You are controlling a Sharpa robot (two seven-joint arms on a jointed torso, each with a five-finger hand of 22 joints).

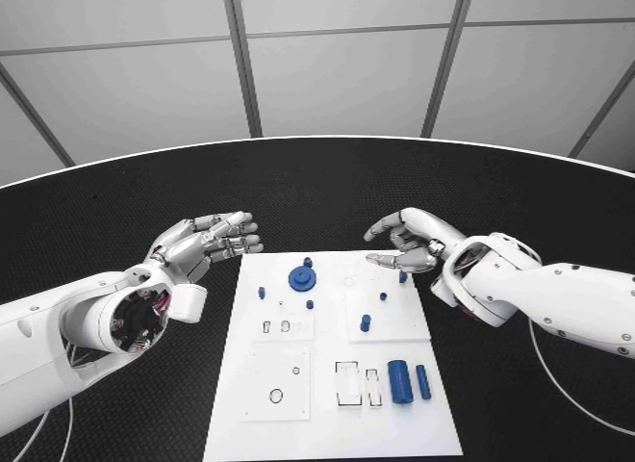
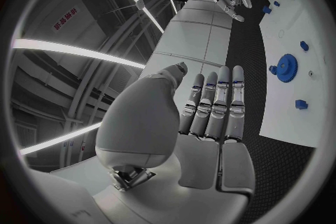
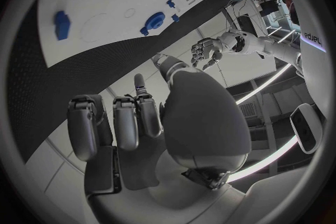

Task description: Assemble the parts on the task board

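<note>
Behind right hand (image 1: 408, 241), task board (image 1: 332, 423) corner

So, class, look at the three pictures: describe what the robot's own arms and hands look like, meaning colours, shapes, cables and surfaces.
Both arms are glossy white shells with rounded joints. The left arm has an open ring at the wrist showing wiring inside; the right arm carries small dark screws, with a thin pale cable trailing beneath it. The left hand and right hand are silver metal with segmented fingers.

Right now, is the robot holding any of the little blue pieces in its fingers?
No. The left hand is open beside the task board, and the right hand hovers at its far edge with fingers curled, gripping nothing.
</note>
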